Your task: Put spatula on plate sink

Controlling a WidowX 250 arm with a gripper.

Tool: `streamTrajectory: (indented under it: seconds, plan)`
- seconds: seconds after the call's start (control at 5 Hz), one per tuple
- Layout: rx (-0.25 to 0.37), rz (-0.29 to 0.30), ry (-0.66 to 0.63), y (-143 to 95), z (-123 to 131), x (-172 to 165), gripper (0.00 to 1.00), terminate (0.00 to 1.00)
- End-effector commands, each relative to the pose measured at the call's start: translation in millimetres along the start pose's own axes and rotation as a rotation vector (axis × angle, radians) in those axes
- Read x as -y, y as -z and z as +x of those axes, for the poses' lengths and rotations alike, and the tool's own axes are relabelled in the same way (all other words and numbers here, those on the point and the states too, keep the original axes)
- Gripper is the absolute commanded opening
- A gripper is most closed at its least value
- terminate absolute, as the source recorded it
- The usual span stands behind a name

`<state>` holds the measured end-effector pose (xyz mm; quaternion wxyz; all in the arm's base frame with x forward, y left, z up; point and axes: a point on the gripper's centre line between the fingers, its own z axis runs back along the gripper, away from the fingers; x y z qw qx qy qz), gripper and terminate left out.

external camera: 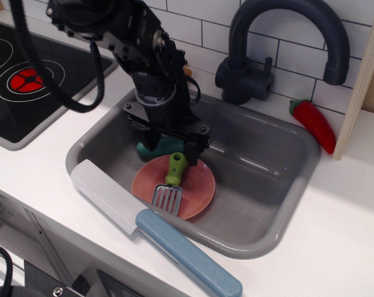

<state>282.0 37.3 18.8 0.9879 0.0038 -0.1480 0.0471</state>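
The spatula (170, 184), with a green handle and a grey slotted head, lies flat on the salmon-pink plate (199, 185) on the floor of the grey sink (280, 161). Its head is toward the front rim of the plate. My gripper (169, 143) hangs just above and behind the handle end. Its jaws stand spread apart and hold nothing. The right finger (191, 148) is close to the handle tip; the left finger is partly hidden against a teal object.
A large knife (156, 229) with a white blade and blue handle lies across the sink's front rim. A teal object (165, 147) sits behind the plate. The dark faucet (286, 37) arches over the back. A red pepper (314, 124) lies right; the stove (26, 80) is left.
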Motion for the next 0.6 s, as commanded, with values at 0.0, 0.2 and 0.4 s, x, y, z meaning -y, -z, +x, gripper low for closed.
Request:
streamTrajectory:
  seconds: [0.0,0.2,0.4]
  plan:
    - [0.048,-0.003,-0.071,-46.1,21.9,13.8,1.00,0.00]
    - [0.048,-0.003,-0.071,-46.1,21.9,13.8,1.00,0.00]
    - [0.048,-0.003,-0.071,-46.1,21.9,13.8,1.00,1.00]
